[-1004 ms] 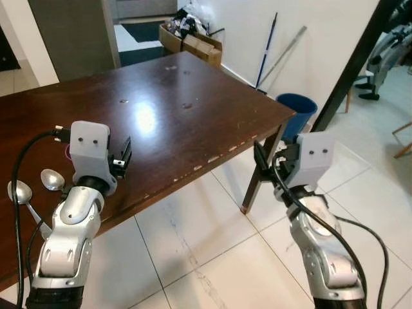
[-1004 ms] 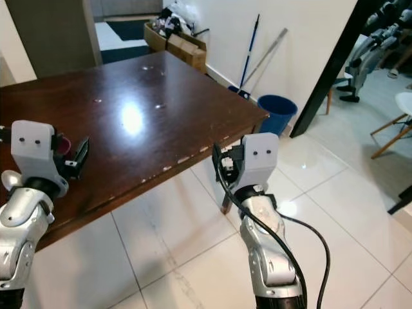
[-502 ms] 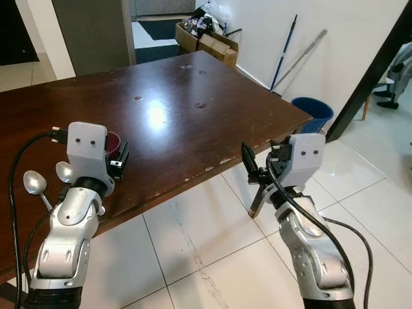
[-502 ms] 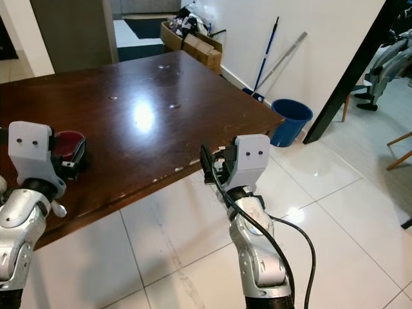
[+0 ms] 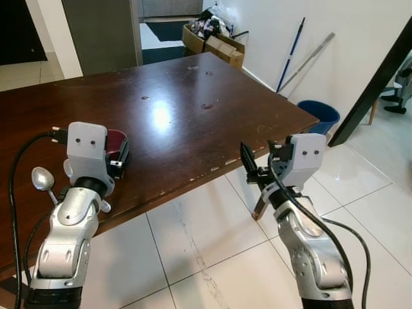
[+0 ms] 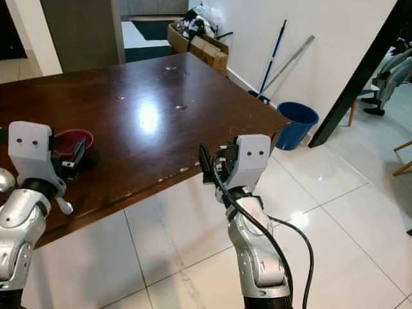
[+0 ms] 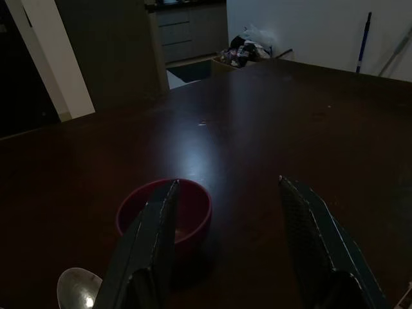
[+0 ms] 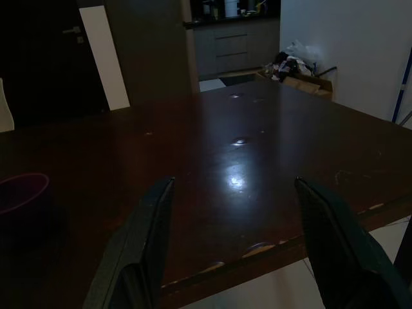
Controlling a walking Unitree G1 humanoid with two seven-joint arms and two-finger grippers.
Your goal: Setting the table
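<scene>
A maroon bowl [image 6: 72,140] sits on the dark wooden table [image 5: 187,103] near its front left. My left gripper [image 7: 228,182] hovers open just in front of the bowl, low over the tabletop, with nothing between its fingers [image 7: 151,244]. A metal spoon [image 5: 44,179] lies on the table to the left of that arm, and its bowl end shows in the left wrist view as the spoon [image 7: 77,290]. My right gripper [image 8: 234,183] is open and empty, held off the table's front edge [image 5: 232,161] over the floor. It points across the tabletop, with the bowl [image 8: 22,193] far off to one side.
A table leg [image 5: 261,206] stands right by my right gripper. A blue bin [image 5: 318,112], leaning broom poles [image 5: 293,48] and cardboard boxes [image 5: 219,45] line the white wall behind the table. A black slanted post [image 5: 373,84] rises at the right. White tiled floor [image 5: 193,244] lies below.
The whole view has shifted, so the camera moved. The bowl has come out from behind my left wrist. My left gripper keeps the same open pose, but my right one has moved and turned.
</scene>
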